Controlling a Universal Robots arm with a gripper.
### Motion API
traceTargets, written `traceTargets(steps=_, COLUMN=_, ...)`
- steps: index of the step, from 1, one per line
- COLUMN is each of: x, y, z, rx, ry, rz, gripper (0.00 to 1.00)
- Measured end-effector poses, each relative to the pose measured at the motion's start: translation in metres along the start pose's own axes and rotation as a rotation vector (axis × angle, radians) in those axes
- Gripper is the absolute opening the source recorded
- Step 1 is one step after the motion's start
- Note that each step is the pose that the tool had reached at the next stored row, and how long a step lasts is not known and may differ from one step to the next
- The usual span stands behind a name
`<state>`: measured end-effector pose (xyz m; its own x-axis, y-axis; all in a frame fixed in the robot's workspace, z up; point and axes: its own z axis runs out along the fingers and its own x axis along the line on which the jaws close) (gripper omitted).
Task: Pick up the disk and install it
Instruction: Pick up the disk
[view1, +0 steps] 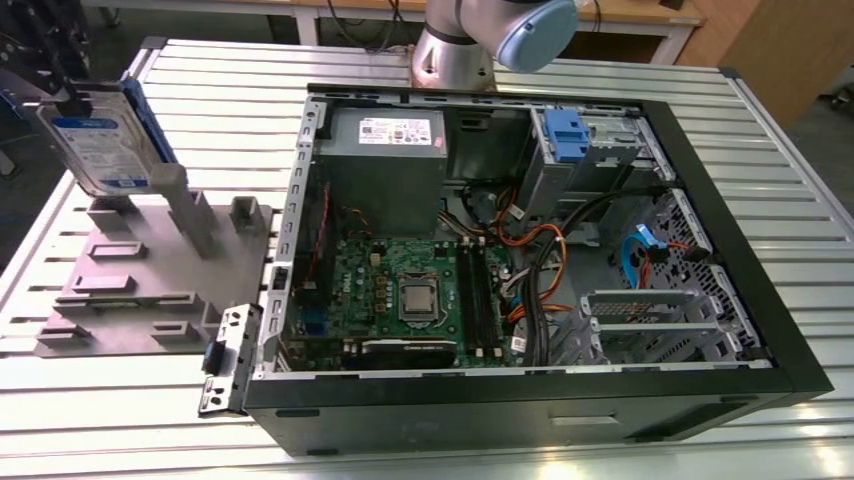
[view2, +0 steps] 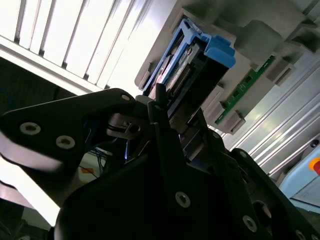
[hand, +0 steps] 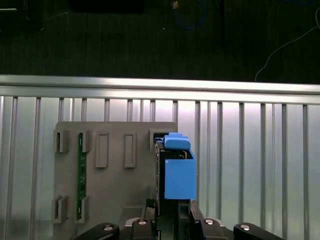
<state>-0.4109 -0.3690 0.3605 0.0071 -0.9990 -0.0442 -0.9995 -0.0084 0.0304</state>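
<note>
**Disk clamped on edge above the fixture plate**

In the exterior view the disk (view1: 96, 140) stands on edge, tilted. It sits at 10 o'clock from the open computer case (view1: 747, 300), over the back end of the grey fixture plate (view1: 134, 275) on the slatted table (view1: 534, 455). In both wrist views the gripper (hand: 173, 215) (view2: 180, 120) has its 2 black fingers pressed against the disk's flat faces. The blue latch (view1: 567, 135) is at 1 o'clock inside the case, well apart from the disk.

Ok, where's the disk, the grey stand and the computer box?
disk (view1: 96, 150): exterior view, on its white-and-blue label.
grey stand (view1: 160, 262): exterior view, on its flat base.
computer box (view1: 467, 412): exterior view, on its black near wall.
</note>
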Motion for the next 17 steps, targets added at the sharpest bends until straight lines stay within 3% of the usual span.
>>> traceTargets(steps=6, x=-0.0005, y=0.0004, z=-0.0123, rx=0.0001, ry=0.0000, rz=0.000, gripper=0.35)
traceTargets(steps=17, x=-0.0010, y=0.0007, z=-0.0230, rx=0.0001, ry=-0.0001, rz=0.000, gripper=0.35)
